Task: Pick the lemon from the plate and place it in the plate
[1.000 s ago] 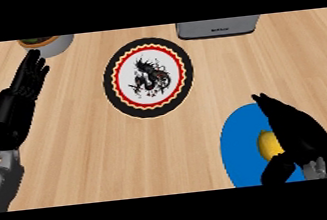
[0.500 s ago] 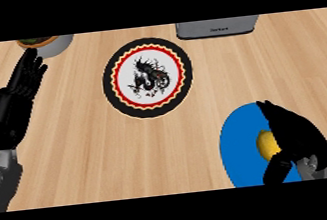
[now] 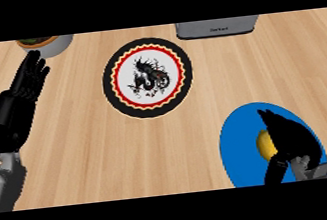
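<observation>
A yellow lemon [image 3: 263, 144] lies on a blue plate [image 3: 237, 144] at the lower right. My right hand [image 3: 294, 138] is over that plate and covers the lemon's right side. Its fingers point up and left past the lemon, and the thumb [image 3: 274, 170] sits just below it. The fingers look fairly straight, so the hand is open, with the lemon between thumb and fingers. A round plate [image 3: 148, 77] with a black rim, a red and yellow ring and a black figure on white lies at the centre. My left hand [image 3: 19, 104] rests open at the left edge, fingers up.
A grey appliance [image 3: 217, 27] stands at the back edge, right of centre. A bowl [image 3: 44, 44] holding something dark sits at the back left, just beyond my left fingertips. Bare wooden counter lies between the two plates.
My right hand has drawn back toward the lower edge and settled lower over the lemon, with its wrist now showing. The left hand and both plates have stayed put.
</observation>
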Robot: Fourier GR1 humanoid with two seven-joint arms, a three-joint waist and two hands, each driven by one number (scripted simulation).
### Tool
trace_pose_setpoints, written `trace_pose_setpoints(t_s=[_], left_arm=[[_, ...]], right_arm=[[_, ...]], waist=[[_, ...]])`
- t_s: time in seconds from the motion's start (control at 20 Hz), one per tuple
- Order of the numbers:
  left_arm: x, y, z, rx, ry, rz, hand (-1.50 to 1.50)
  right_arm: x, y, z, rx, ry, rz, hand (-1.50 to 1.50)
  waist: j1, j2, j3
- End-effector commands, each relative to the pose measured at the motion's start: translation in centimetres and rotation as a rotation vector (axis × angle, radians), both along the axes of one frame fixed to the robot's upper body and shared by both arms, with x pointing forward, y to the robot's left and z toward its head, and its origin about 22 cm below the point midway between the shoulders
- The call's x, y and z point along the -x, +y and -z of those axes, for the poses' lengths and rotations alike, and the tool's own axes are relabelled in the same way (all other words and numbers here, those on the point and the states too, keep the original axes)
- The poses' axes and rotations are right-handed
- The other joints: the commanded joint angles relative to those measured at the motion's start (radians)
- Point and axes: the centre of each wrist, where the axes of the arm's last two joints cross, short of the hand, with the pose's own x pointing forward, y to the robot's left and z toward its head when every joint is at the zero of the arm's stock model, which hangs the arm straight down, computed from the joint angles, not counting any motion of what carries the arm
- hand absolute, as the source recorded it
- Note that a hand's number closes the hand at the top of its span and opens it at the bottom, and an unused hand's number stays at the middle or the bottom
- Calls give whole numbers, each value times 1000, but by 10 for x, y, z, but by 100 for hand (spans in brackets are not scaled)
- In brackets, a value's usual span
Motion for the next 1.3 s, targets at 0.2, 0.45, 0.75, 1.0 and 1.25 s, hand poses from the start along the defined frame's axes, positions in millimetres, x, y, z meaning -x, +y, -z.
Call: trace_pose_setpoints(t_s=[0.2, 0.45, 0.75, 1.0, 1.25], left_arm=[[-7, 7, -15, -2, -9, 14, 0], [4, 9, 23, -3, 6, 13, 0], [2, 16, 1, 0, 10, -64, 0], [4, 21, 9, -8, 23, -73, 0], [3, 12, 5, -5, 10, -37, 0]], right_arm=[[7, -11, 31, 110, 59, 19, -150], [-19, -5, 17, 107, -236, -40, 150], [40, 22, 44, 159, -212, 410, 150], [74, 38, 41, 260, -279, 614, 150], [99, 81, 6, 229, -451, 658, 150]], waist=[[-2, 0, 0], [4, 1, 0], [-53, -18, -1], [-78, -20, -6], [-46, -13, -4]])
